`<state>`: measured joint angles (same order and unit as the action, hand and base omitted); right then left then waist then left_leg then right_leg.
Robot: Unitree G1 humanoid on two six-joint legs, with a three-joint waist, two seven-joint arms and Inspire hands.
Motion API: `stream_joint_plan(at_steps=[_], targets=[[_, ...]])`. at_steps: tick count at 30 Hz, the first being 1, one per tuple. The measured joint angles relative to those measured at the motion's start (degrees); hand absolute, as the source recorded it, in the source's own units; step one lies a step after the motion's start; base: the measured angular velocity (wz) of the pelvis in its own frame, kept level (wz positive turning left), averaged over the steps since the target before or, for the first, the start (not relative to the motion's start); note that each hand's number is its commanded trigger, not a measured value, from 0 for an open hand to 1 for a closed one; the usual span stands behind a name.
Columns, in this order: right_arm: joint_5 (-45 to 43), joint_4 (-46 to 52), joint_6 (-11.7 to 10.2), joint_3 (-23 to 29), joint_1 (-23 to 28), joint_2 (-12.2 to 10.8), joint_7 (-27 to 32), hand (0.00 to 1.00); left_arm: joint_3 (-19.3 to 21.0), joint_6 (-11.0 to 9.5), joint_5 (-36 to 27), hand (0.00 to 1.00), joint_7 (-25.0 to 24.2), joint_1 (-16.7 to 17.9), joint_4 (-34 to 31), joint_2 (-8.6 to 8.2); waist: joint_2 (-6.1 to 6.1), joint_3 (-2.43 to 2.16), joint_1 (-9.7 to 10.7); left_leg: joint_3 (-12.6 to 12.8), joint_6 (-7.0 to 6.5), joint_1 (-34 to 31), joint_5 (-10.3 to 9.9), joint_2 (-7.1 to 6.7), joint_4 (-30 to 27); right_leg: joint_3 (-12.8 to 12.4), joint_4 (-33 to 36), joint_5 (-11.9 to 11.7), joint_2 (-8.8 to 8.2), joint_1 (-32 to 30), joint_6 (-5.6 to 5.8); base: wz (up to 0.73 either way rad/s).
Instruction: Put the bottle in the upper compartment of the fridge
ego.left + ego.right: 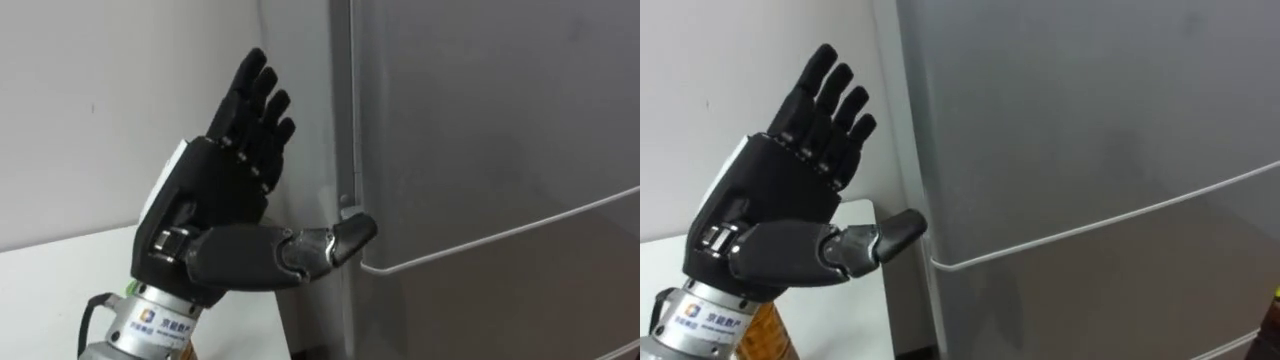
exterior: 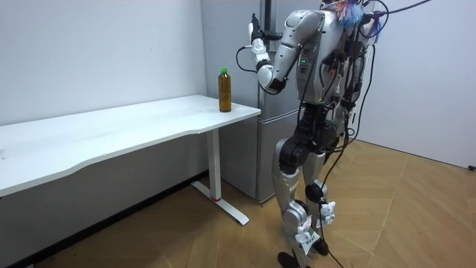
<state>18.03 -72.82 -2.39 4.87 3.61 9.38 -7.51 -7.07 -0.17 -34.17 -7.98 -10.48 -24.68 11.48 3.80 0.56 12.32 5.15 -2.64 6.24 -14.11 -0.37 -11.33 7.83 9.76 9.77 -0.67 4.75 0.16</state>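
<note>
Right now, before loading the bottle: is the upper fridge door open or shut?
Shut. The upper door sits flush above the lower door, no inside showing; the left hand has its thumb at the edge.

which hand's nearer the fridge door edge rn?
Left. The left hand is up and open, thumb tip at the left edge of the fridge door, by the seam. Where the right hand is I cannot tell.

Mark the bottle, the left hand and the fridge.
bottle (image 2: 224,93): room view, middle of its amber body.
left hand (image 1: 215,185): left eye view, back of the hand below the fingers.
fridge (image 1: 480,130): left eye view, face of the upper door.
</note>
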Motion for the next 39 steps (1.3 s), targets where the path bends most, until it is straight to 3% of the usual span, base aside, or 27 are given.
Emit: stream_joint_plan(at_steps=[5, 10, 19, 23, 24, 25, 26, 27, 28, 36, 39], targets=[[-0.02, -0.36, 0.01, -1.24, -0.59, 0.10, 0.52, 0.00, -2.51, 0.31, 0.01, 0.00, -1.57, -0.04, 0.03, -0.09, -0.28, 0.19, 0.64, 0.16, 0.00, -0.14, 0.00, 0.00, -0.11, -0.14, 0.17, -0.01, 0.01, -0.02, -0.02, 0.00], [-0.07, -0.58, 0.04, -2.17, -1.32, 0.31, 0.52, 0.00, -4.51, 0.61, 0.00, 0.00, -4.00, -0.05, 0.03, -0.13, 0.05, -0.01, 1.41, 0.39, -0.07, -0.89, 0.04, 0.02, -0.44, -0.55, 0.19, -0.03, 0.11, -0.85, -0.05, -0.01], [-0.07, -0.79, -0.01, -3.76, -1.85, 0.77, 0.52, 0.00, -5.00, 0.65, -0.05, 0.00, -5.27, -0.04, 0.06, -0.69, 0.50, -0.14, 1.37, 1.10, -0.09, -0.71, 0.06, 0.09, -0.18, -0.33, 0.00, -0.03, 0.03, -0.87, -0.04, 0.03], [-0.05, -0.77, -0.01, -3.74, -1.83, 0.76, 0.63, 0.00, -5.13, 0.67, -0.07, 0.00, -5.27, -0.04, 0.07, -0.72, 0.31, 0.00, 1.41, 1.14, -0.08, -0.71, 0.07, 0.14, 0.00, -0.36, 0.05, -0.03, 0.04, -0.66, -0.05, 0.00], [-0.05, -0.75, -0.01, -3.75, -1.83, 0.72, 0.76, 0.00, -5.15, 0.75, -0.07, 0.19, -5.27, -0.04, 0.06, -0.74, 0.20, 0.08, 1.41, 1.16, -0.08, -0.71, 0.07, 0.15, 0.02, -0.37, 0.05, -0.03, 0.04, -0.66, -0.05, 0.00], [-0.05, -0.72, -0.01, -3.74, -1.85, 0.66, 1.03, 0.00, -5.15, 0.94, -0.07, 0.45, -5.27, -0.04, 0.06, -0.81, 0.20, 0.11, 1.41, 1.18, -0.08, -0.71, 0.07, 0.15, 0.03, -0.37, 0.05, -0.03, 0.04, -0.65, -0.05, 0.00], [-0.05, -0.72, -0.01, -3.74, -1.85, 0.63, 1.15, 0.00, -5.15, 1.05, -0.07, 0.45, -5.27, -0.04, 0.06, -0.84, 0.18, 0.13, 1.41, 1.18, -0.08, -0.71, 0.07, 0.15, 0.04, -0.36, 0.05, -0.03, 0.04, -0.65, -0.05, 0.00], [-0.07, -0.72, -0.01, -3.74, -1.86, 0.62, 1.19, 0.00, -5.16, 1.16, -0.08, 0.78, -5.28, -0.04, 0.06, -0.84, 0.12, 0.16, 1.41, 1.18, -0.08, -0.73, 0.07, 0.15, 0.05, -0.30, 0.05, -0.03, 0.02, -0.65, -0.05, 0.00], [-0.07, -0.72, -0.01, -3.74, -1.88, 0.62, 1.22, 0.00, -5.16, 1.23, -0.08, 0.97, -5.28, -0.04, 0.07, -0.83, 0.06, 0.20, 1.41, 1.19, -0.08, -0.75, 0.07, 0.15, 0.06, -0.23, 0.05, -0.03, 0.01, -0.65, -0.05, 0.00], [-0.05, -0.75, 0.03, -3.78, -1.87, 0.57, 1.58, 0.00, -4.70, 1.52, -0.46, 1.00, -5.39, -0.04, 0.53, -1.58, -0.04, 0.24, 1.38, 1.47, -0.09, -0.79, 0.07, 0.10, 0.03, 0.01, -0.14, 0.03, -0.08, -0.88, 0.03, 0.02], [-0.06, -0.76, 0.05, -3.79, -1.94, 0.50, 1.59, 0.00, -5.24, 1.57, -3.78, 1.00, -7.15, 0.04, 0.43, -1.69, -0.31, 0.29, 1.19, 2.31, -0.09, -0.83, 0.07, 0.11, 0.03, 0.03, -0.14, 0.08, -0.16, -0.92, 0.10, 0.00]])
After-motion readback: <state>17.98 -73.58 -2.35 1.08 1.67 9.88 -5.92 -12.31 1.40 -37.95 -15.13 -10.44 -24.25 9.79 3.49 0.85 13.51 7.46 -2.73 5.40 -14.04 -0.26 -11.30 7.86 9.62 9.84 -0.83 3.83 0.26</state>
